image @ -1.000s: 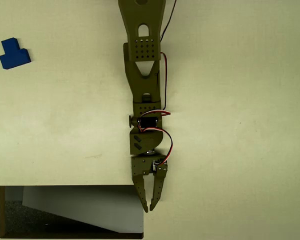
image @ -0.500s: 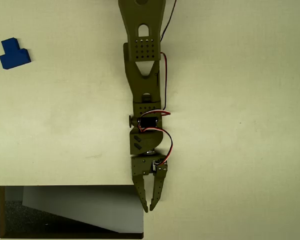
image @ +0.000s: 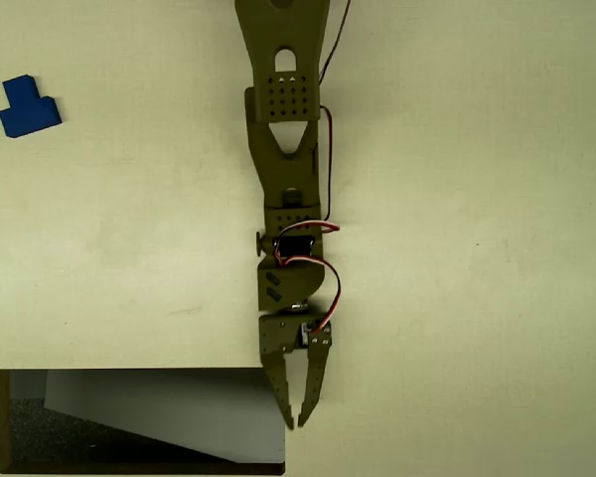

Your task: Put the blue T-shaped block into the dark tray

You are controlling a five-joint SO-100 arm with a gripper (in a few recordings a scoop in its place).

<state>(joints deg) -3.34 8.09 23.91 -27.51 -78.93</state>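
Diagonally up-left of the empty, narrowly parted olive claw [image: 298,417], far across the pale tabletop [image: 477,298], lies the small flat bright-blue T-shaped block [image: 28,107].

Your two task pieces, well apart on the pale table.
You have the small flat bright-blue T-shaped block [image: 28,107] lying flat near the upper left edge in the overhead view; the large black-rimmed rectangular dark tray [image: 139,422], speckled floor and pale grey slanted wall, sits bottom left.

Matt olive plastic arm [image: 283,189] – pale matt table [image: 477,248], speckled tray [image: 2,422] floor.
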